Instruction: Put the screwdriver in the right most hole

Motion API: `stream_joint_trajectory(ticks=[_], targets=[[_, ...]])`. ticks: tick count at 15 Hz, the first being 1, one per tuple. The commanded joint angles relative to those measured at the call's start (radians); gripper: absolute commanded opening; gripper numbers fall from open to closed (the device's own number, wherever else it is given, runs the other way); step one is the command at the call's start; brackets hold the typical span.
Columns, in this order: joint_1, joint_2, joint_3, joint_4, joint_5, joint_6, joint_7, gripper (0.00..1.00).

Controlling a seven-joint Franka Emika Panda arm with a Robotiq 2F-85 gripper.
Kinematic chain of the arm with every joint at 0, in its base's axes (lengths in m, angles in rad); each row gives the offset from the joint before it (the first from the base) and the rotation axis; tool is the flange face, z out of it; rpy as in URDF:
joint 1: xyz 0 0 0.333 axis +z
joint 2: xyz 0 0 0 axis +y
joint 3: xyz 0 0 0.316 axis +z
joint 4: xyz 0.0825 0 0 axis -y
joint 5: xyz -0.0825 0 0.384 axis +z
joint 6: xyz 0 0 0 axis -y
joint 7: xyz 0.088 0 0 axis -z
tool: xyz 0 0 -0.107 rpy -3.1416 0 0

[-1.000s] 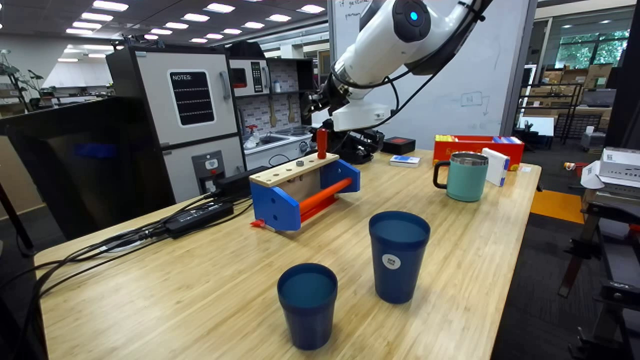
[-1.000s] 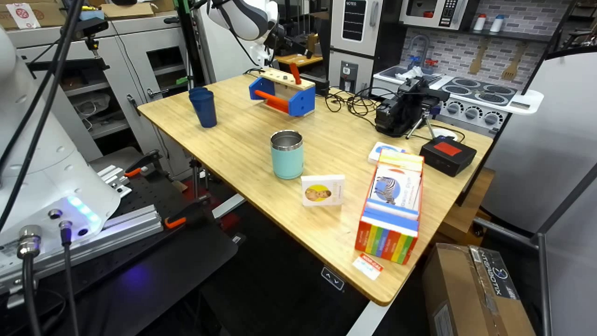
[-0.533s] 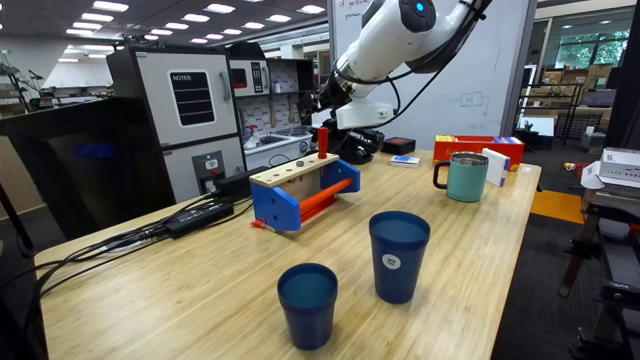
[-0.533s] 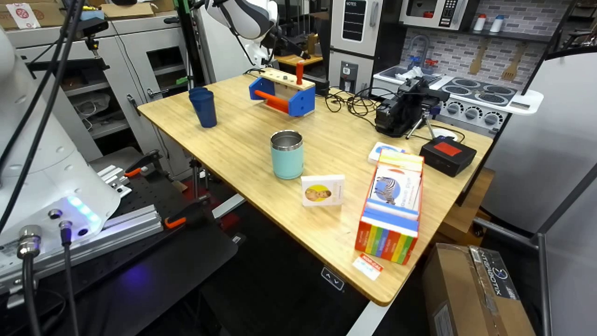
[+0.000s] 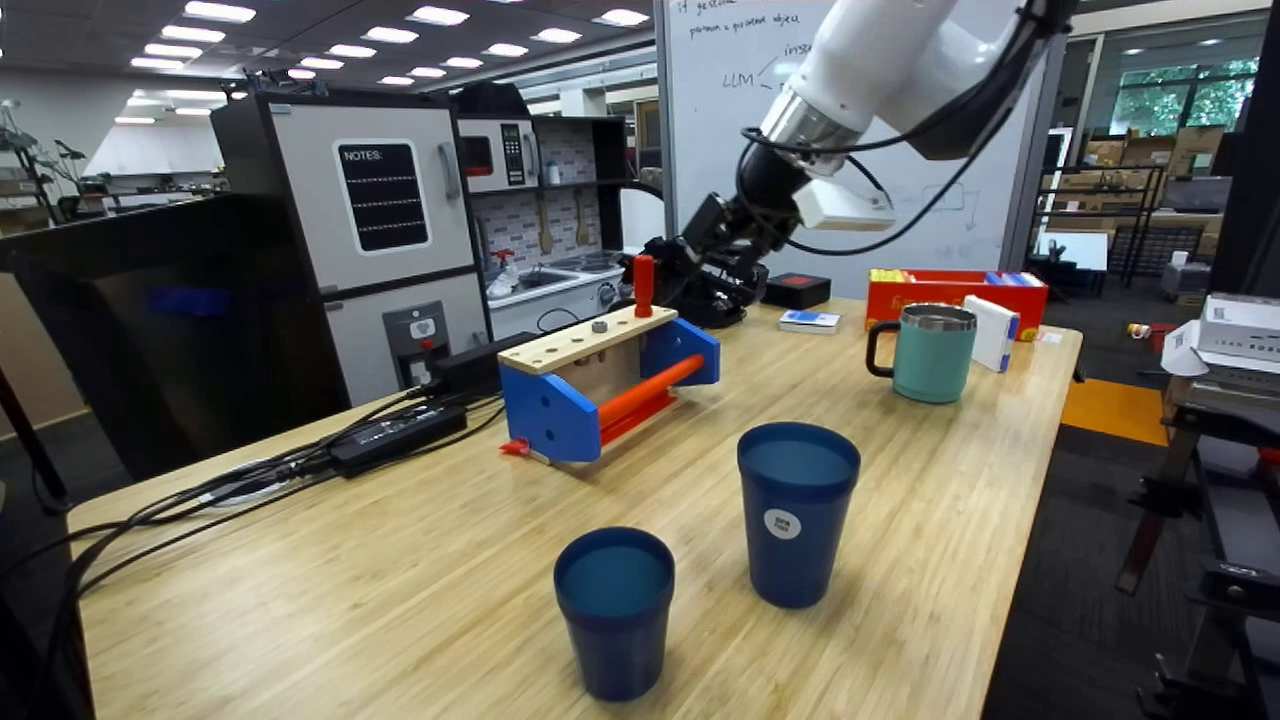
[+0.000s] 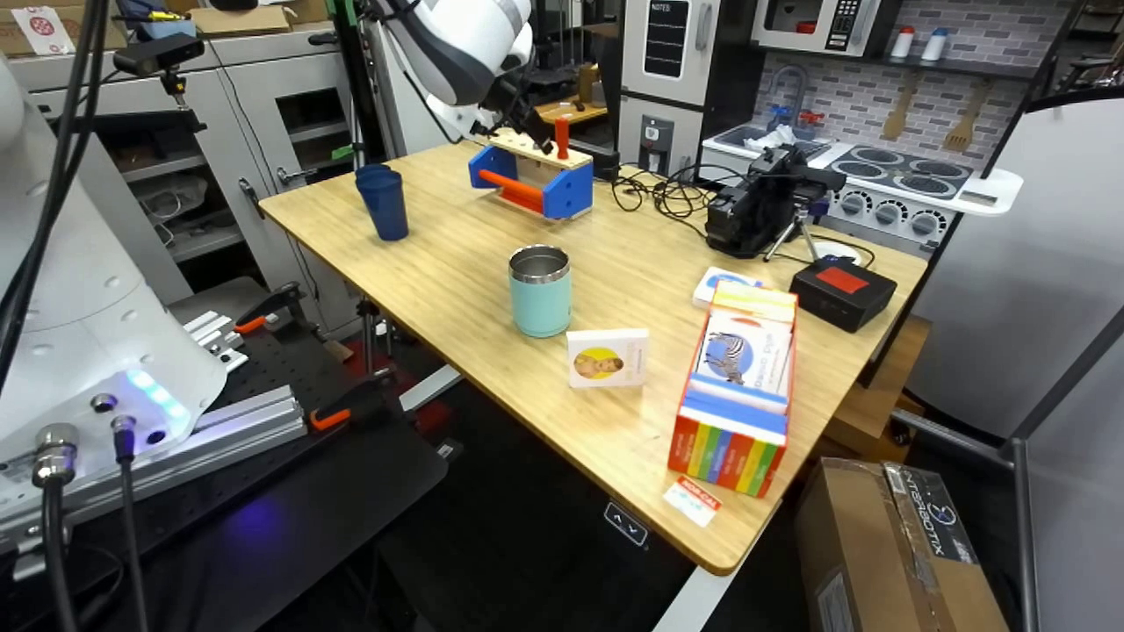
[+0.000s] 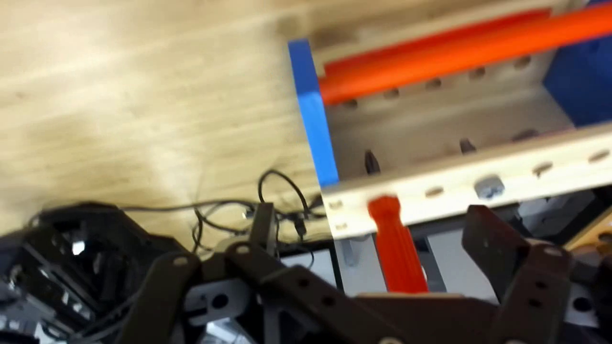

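By the rack (image 5: 552,417), your hand (image 7: 371,224) gapes wide, holding nothing — the screwdriver (image 7: 398,251) stands upright, likely because the rack's end hole, hidden beneath it, supports it.

Red-handled screwdriver (image 5: 644,287) upright in end hole (image 5: 643,317)
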Motion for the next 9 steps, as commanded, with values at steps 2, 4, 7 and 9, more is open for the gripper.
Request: stream_joint_trajectory(ticks=[2, 4, 7, 9], targets=[[0.003, -0.089, 0.0, -0.254, 0.125, 0.004, -0.239, 1.0], [0.003, -0.096, 0.013, -0.317, 0.157, -0.019, -0.286, 1.0], [-0.015, -0.096, 0.047, -0.385, 0.225, -0.045, -0.358, 1.0], [-0.042, -0.094, 0.085, -0.425, 0.299, -0.066, -0.423, 1.0]])
